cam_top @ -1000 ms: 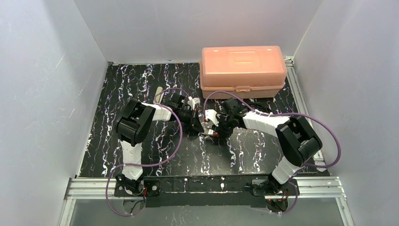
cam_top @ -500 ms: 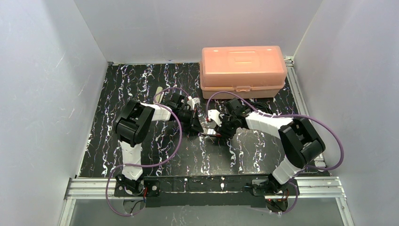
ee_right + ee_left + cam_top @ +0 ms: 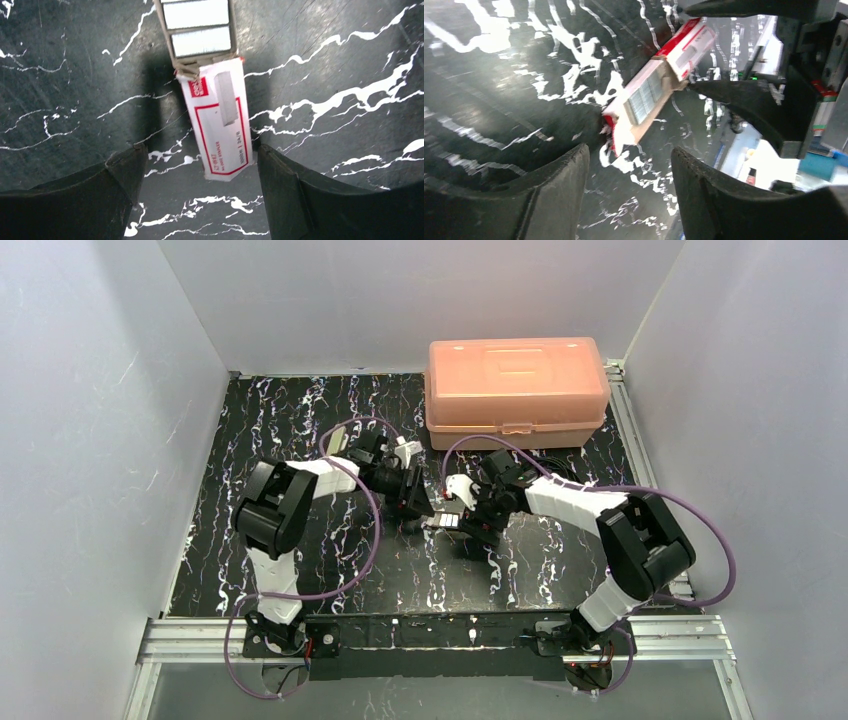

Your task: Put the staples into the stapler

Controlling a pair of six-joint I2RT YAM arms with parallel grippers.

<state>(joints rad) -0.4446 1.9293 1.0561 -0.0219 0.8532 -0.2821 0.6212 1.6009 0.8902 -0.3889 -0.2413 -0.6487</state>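
The small red-and-white staple box [image 3: 220, 125] lies flat on the black marbled table. Its pale tray is slid out, and silvery strips of staples [image 3: 200, 27] show in it. My right gripper [image 3: 199, 150] is open and straddles the box's closed end, whose right edge lies close to one finger [image 3: 290, 185]. The tray end of the box [image 3: 644, 95] points toward my left gripper [image 3: 629, 150], which is open, empty and just short of it. From above, the box [image 3: 443, 523] sits between the left gripper [image 3: 418, 502] and right gripper [image 3: 470, 518]. The stapler is partly hidden behind the left gripper.
A shut orange plastic case [image 3: 515, 390] stands at the back right of the table [image 3: 300, 570]. White walls close in the left, back and right sides. Purple cables loop over both arms.
Both grippers have opened and let go of the staple box, which now rests on the table. The left gripper has drawn slightly back from it.
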